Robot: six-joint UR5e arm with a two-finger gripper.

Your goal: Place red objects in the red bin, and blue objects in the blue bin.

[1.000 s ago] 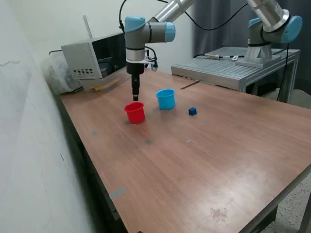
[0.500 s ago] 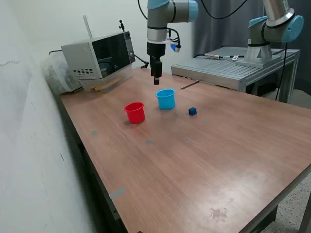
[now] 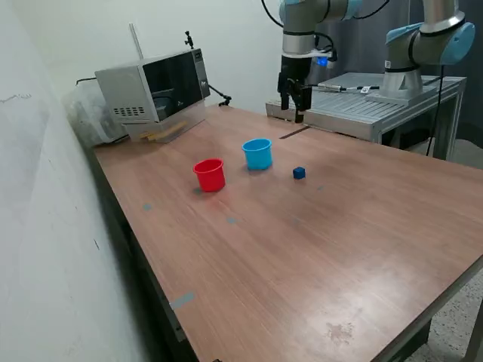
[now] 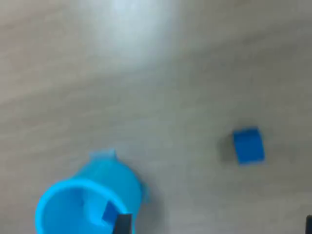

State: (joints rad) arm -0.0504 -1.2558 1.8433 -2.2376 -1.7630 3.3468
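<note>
Claw: we see the claw [image 3: 296, 113] raised well above the far part of the surface [image 3: 317, 249], farther back than both cups and to the exterior view's right of them. Its fingers stand wide apart, and we see nothing held between them.

Red bin: the red cup [image 3: 209, 174] stands upright on the surface toward the exterior view's left, apart from everything else. We cannot see into it from the exterior view.

Blue bin: the light blue cup [image 3: 257, 153] stands upright just to the exterior view's right of the red cup and a little farther back. In the wrist view the same cup [image 4: 90, 202] shows its open mouth.

Blue cube in the cup: in the wrist view we make out a small dark blue cube [image 4: 110, 212] lying inside the light blue cup, though the picture is blurred.

Blue cube on the surface: a second dark blue cube [image 3: 299, 173] sits on the bare wood to the exterior view's right of the light blue cup, near it but not touching. The wrist view shows it [image 4: 248, 145] likewise apart from the cup.

Red cubes: we see none on the open surface.

Background: a microwave [image 3: 151, 84] stands at the far left edge of the surface.
</note>
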